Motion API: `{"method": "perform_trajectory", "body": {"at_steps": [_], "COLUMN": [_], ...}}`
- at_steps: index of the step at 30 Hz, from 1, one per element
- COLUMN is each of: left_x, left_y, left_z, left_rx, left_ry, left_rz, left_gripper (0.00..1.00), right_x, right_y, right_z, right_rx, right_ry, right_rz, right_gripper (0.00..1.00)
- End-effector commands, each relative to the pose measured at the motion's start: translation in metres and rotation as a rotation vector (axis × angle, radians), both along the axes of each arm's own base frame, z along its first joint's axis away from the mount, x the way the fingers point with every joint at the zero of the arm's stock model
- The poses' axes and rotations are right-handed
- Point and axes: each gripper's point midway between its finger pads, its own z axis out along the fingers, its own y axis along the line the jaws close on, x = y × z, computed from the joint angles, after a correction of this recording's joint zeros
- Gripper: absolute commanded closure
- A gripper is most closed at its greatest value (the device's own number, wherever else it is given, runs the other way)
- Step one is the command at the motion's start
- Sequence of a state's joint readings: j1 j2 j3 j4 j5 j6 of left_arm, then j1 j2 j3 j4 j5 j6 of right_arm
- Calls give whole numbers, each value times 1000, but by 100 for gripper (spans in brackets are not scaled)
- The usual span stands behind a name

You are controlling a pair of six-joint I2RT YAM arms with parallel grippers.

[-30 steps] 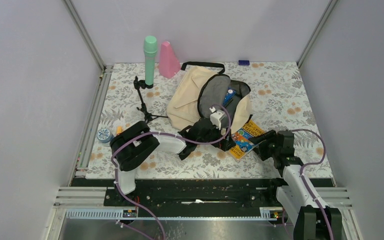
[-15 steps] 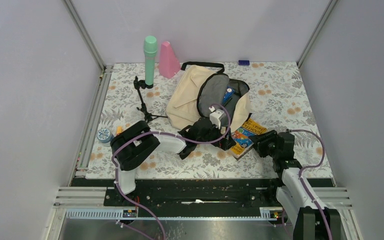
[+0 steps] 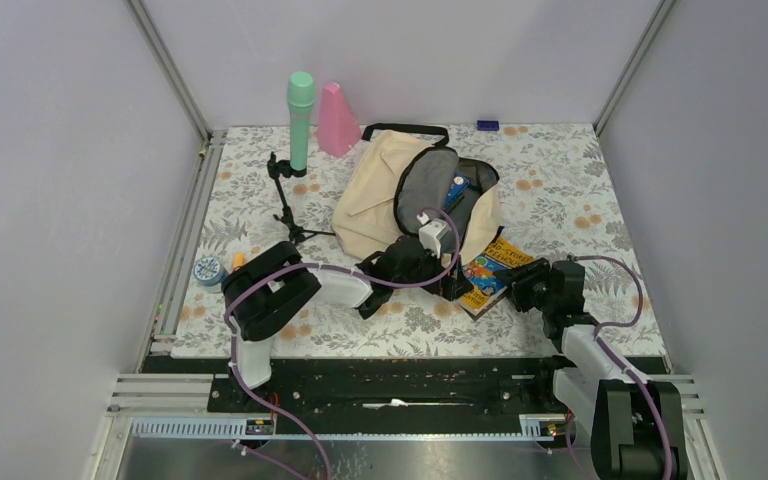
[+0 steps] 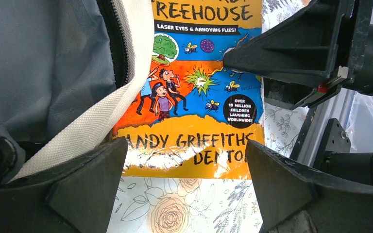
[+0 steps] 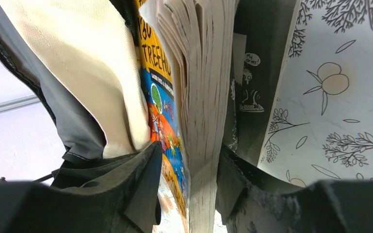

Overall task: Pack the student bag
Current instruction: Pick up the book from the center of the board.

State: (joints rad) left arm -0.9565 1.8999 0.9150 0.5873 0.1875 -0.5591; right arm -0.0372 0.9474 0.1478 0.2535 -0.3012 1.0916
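right gripper [image 5: 188,184]: closing on the book [image 5: 201,73] at its page edge, book tilted on edge
left gripper [image 4: 187,194]: jaws spread wide, gripping nothing, low over the bag's near edge
student bag [image 3: 385,185]: lying on the table [image 3: 580,200], unzipped mouth facing the book
handling: soft, floppy canvas, likely to sag shut; the zipper rim [image 4: 115,43] looks like the best hold
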Motion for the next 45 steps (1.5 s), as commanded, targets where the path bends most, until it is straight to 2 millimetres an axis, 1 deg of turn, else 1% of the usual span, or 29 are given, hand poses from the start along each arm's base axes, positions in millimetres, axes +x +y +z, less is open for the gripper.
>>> {"method": "perform_trajectory", "body": {"at_steps": [1,5,9,11,13,15,17,19,21,23,25,26,27,30,32,34,38,40,42,45], "left_x": [-4,-3,-3,-3,-2,0,0,0,-1,-4,-7,-9,-10,-14,-16,-16,-14,-14,-18,-25], "left_y": [-4,-3,2,5,10,16,22,28,34,39,46,50,55,68,76,84,99,101,97,87], "left_z": [5,13,25,36,50,66,82,98,114,133,145,151,158,179,187,191,197,203,208,210], "left_rx": [-29,-37,-33,-36,-41,-48,-54,-62,-74,-105,-138,-158,-186,-270,-296,-308,-342,-370,-385,-388], "left_ry": [2,-11,-28,-47,-68,-89,-109,-122,-125,-121,-94,-77,-62,-39,-26,-23,-15,-11,-28,-22], "left_rz": [-21,-14,-7,-1,14,36,52,69,84,86,86,85,82,71,59,62,81,73,29,-54], "left_gripper": [4,4,4,3,3,1,1,1,1,1,1,1,1,1,1,1,1,1,1,1], "right_x": [10,8,4,4,3,1,-1,0,0,1,0,-2,-2,-10,-16,-21,-32,-36,-37,-41], "right_y": [4,0,-6,-9,-13,-19,-21,-20,-15,-8,1,8,12,35,47,56,67,72,74,85], "right_z": [18,20,25,34,45,55,70,90,113,135,158,172,182,219,238,255,274,281,287,290], "right_rx": [-7,-29,-61,-84,-120,-163,-202,-228,-243,-253,-261,-262,-263,-216,-181,-152,-118,-90,-71,-17], "right_ry": [-90,-85,-77,-98,-120,-130,-163,-218,-288,-364,-437,-490,-531,-686,-772,-854,-943,-973,-1001,-1021], "right_rz": [23,8,-11,-16,-21,-27,-18,7,49,105,169,215,243,378,448,500,573,599,608,650], "right_gripper": [53,65,74,81,89,95,100,100,100,100,100,100,100,100,100,100,100,100,100,100]}}
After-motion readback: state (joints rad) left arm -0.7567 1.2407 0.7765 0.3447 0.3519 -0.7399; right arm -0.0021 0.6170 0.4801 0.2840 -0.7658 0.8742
